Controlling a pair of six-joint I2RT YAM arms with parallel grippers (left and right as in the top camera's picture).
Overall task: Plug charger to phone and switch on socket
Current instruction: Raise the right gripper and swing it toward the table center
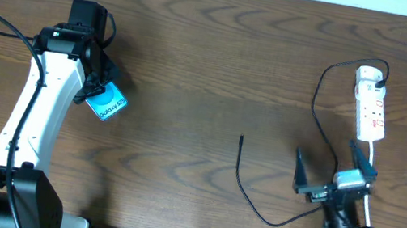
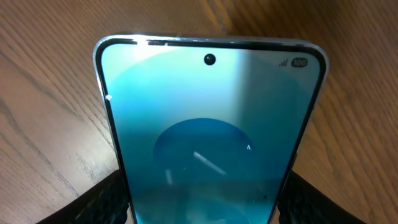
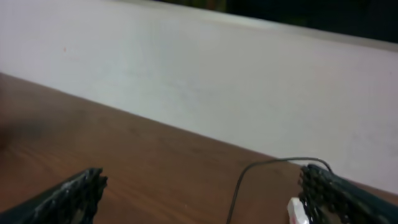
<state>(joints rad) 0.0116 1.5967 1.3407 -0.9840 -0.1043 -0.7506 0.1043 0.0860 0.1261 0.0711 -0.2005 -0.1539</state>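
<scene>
The phone [image 1: 107, 104], cyan screen up, is held at the table's left by my left gripper [image 1: 95, 87]. In the left wrist view the phone [image 2: 210, 130] fills the frame, and the black fingers [image 2: 99, 202] press on both of its long edges. The charger [image 1: 237, 168] is a thin black cable lying mid-table; its plug tip [image 1: 241, 139] points to the far side and lies free. The cable loops back to the adapter on the white socket [image 1: 371, 108] at the right. My right gripper [image 1: 329, 168] hovers wide open near the socket's near end, holding nothing.
In the right wrist view the charger cable [image 3: 239, 186] curves between the spread fingers [image 3: 68, 196], and a white corner of the socket [image 3: 298, 211] shows at the lower right. A white wall [image 3: 205, 68] stands beyond the table's far edge.
</scene>
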